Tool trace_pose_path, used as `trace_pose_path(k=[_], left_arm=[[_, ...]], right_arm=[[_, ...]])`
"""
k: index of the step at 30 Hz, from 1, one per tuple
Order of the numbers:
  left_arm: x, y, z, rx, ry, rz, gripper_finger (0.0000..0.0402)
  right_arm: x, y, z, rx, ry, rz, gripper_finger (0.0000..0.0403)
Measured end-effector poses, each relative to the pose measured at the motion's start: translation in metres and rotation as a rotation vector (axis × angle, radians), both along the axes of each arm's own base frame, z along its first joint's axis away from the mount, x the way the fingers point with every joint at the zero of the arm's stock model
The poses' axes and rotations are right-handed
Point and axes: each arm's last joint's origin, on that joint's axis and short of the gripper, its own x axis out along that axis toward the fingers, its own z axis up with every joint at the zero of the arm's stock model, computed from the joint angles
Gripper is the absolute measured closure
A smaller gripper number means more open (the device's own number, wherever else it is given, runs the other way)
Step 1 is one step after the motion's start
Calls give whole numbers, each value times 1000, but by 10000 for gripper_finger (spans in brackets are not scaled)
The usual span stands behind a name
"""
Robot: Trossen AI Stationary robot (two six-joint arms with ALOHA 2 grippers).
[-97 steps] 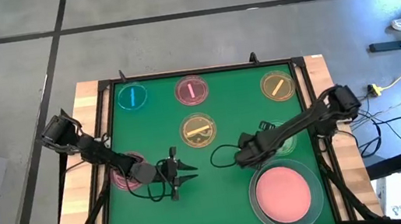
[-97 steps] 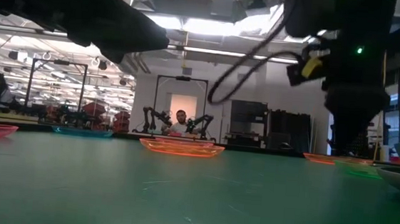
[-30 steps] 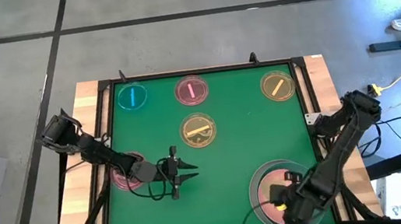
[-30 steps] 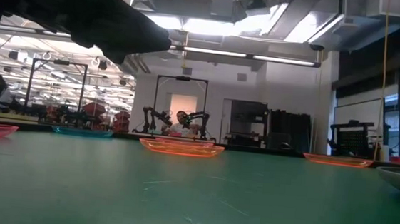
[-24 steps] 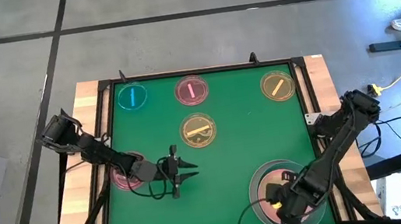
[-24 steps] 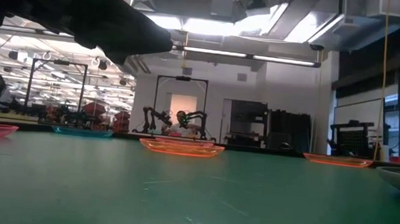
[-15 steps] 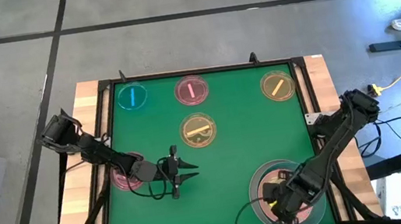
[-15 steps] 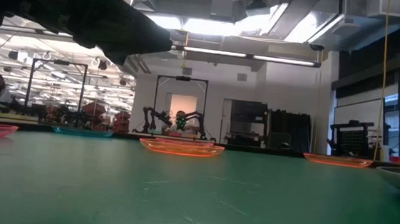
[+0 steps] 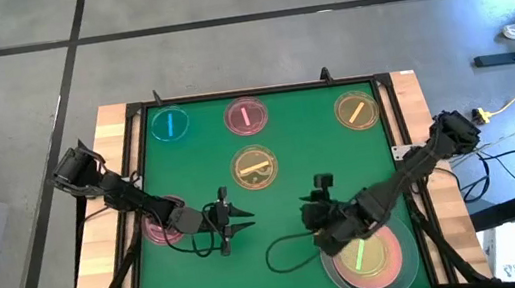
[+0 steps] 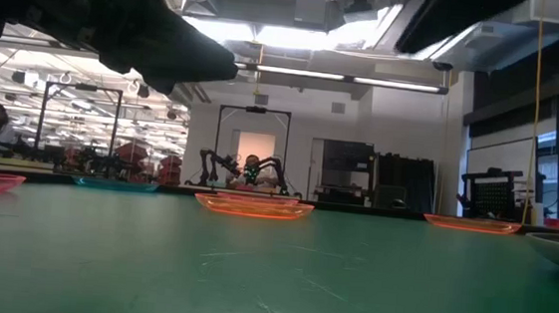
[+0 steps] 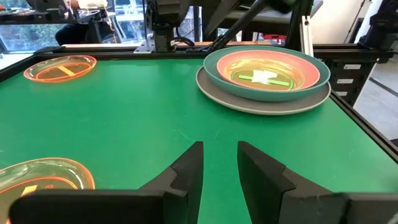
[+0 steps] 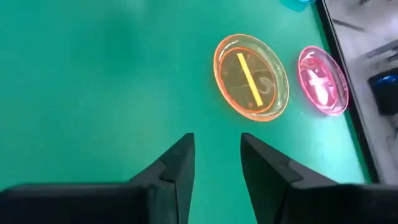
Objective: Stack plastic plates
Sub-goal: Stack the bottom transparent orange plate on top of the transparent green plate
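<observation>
A stack of three large plates, grey-white (image 9: 333,267) at the bottom, teal in the middle, pink (image 9: 385,257) on top, sits at the table's near right. A small green plate (image 9: 361,255) lies on the pink one, also seen in the left wrist view as the stack (image 11: 264,74). Small plates lie flat on the mat: blue (image 9: 170,125), pink (image 9: 245,117), amber (image 9: 356,110), amber with a yellow bar (image 9: 254,168), and another pink (image 9: 158,229) partly under the left arm. My right gripper (image 9: 317,196) (image 12: 216,137) hovers open just left of the stack. My left gripper (image 9: 243,221) (image 11: 219,146) waits open near the table's middle.
A green mat (image 9: 277,141) inside a dark raised frame covers the table, and wooden borders (image 9: 102,257) lie outside it. A cable loop (image 9: 283,256) from the right arm hangs above the mat left of the stack. Open mat separates the two grippers. Beyond the table the low view shows a lab room.
My right arm has drawn back from over the stack at the near right edge, moving toward the table's middle and far side. The small green plate, earlier covered by the gripper, now lies uncovered on top of the pink large plate. The left arm has kept still.
</observation>
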Motion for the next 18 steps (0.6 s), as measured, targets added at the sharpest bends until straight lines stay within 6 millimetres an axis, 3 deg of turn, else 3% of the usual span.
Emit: trace_pose_path(k=[5, 9, 13, 18], left_arm=[[0, 0, 0, 0, 0, 0, 310], [0, 0, 0, 0, 0, 0, 310], [0, 0, 0, 0, 0, 1, 310], [0, 0, 0, 2, 4, 1, 310]], right_arm=[[18, -28, -29, 9, -10, 22, 282], [28, -55, -46, 83, -19, -13, 254], [38, -83, -55, 176, -47, -30, 216], [45, -110, -66, 142, -75, 58, 201]])
